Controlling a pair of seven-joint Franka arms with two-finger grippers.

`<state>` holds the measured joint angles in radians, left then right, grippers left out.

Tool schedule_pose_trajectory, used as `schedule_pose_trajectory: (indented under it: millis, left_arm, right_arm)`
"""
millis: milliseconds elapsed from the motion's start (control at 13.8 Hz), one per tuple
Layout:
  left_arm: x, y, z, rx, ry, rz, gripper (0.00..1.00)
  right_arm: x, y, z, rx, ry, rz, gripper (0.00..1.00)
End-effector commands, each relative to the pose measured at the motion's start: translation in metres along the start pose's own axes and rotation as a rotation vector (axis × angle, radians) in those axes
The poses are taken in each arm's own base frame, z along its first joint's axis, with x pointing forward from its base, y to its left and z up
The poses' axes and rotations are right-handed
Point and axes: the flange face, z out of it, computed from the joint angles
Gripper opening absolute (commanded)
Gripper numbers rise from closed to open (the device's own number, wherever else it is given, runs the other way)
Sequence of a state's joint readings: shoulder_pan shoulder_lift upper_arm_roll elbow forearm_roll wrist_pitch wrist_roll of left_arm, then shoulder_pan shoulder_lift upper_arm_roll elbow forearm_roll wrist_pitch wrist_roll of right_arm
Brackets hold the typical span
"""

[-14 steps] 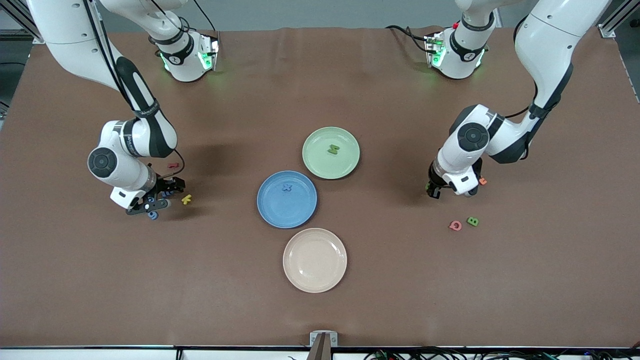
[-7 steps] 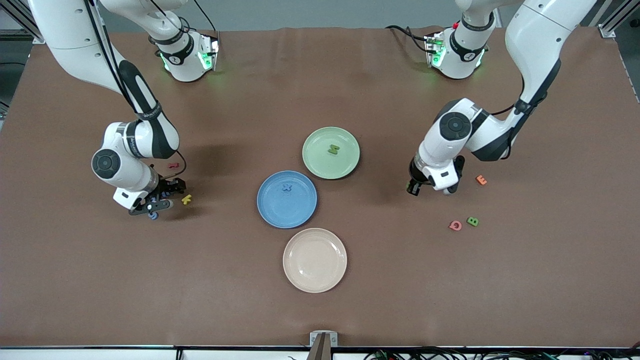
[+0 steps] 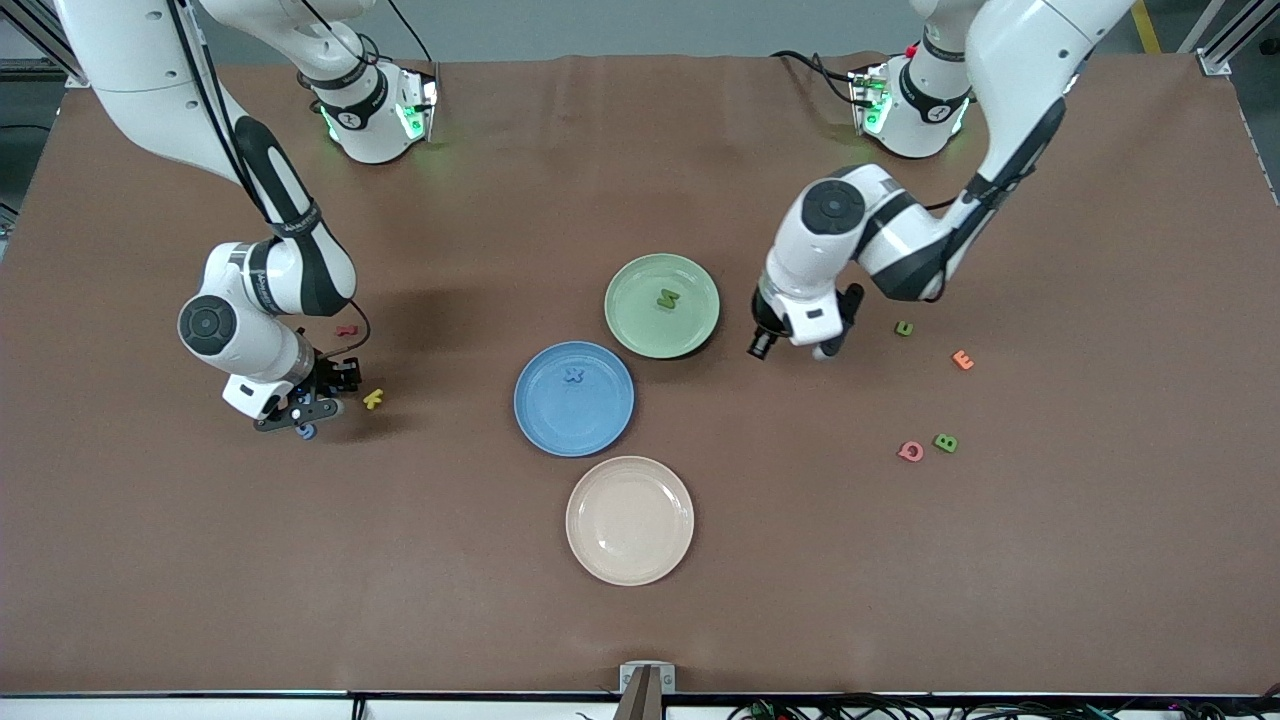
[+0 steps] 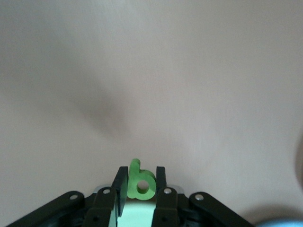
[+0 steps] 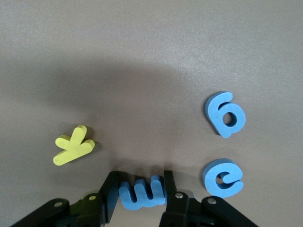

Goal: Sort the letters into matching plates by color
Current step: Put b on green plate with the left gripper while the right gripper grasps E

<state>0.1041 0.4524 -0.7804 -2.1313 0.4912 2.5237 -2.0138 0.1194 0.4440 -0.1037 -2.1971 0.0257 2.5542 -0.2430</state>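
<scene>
Since the earlier frames, we are noting the left gripper [image 4: 141, 185] carrying its clenched green b [image 4: 140, 181] toward the green plate [image 3: 625, 325]. Close under the right gripper [image 5: 142, 193], fingers are pinching a blue letter [image 5: 141, 191], with a yellow k [image 5: 73, 145] beside. We judge the foam light and soft; edge pinches suit.

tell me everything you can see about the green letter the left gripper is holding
The green letter b is a small, thick, flat piece that looks like foam, bright green with a round hole in its bowl and a short stem. It is pinched between the two black fingers of the left gripper, which press on its narrow edges, and it touches nothing else. It hangs over bare brown table beside the pale green plate, on the side toward the left arm's end.
</scene>
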Motion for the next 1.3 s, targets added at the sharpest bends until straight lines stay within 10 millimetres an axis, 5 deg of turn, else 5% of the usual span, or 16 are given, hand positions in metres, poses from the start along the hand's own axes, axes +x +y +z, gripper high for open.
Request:
schedule_pose_trajectory:
  millis: [0,217,506,578,650,795,1012,1229]
  left_arm:
    - [-0.044,0.004,-0.001,-0.004,-0.002,0.073,0.00]
    - [-0.087,0.001,0.000,-0.007,-0.021,0.139,0.00]
    - [-0.110,-0.010,0.018,0.022,-0.033,0.195,0.01]
    - [-0.108,-0.011,0.023,0.023,-0.024,0.207,0.16]
    - [-0.103,-0.011,0.028,0.032,-0.027,0.195,0.49]
    - [-0.101,-0.009,0.029,0.030,-0.027,0.195,1.00]
    - [-0.087,-0.002,0.021,0.012,-0.015,0.211,1.00]
    - [-0.047,0.005,-0.003,-0.022,0.040,0.235,1.00]
  right_arm:
    - [-0.005,0.001,0.008,0.006,-0.010,-0.012,0.34]
    - [-0.004,0.001,0.007,0.007,-0.013,-0.010,0.20]
    - [0.004,-0.011,-0.011,0.011,-0.028,-0.021,0.18]
    - [0.009,-0.014,-0.021,0.013,-0.034,-0.021,0.18]
    - [0.014,-0.016,-0.029,0.015,-0.041,-0.023,0.18]
    - [0.028,-0.028,-0.049,0.017,-0.064,0.002,0.18]
    - [0.056,-0.068,-0.088,0.006,-0.096,0.102,0.18]
    - [0.077,-0.119,-0.114,-0.005,-0.058,0.180,0.18]
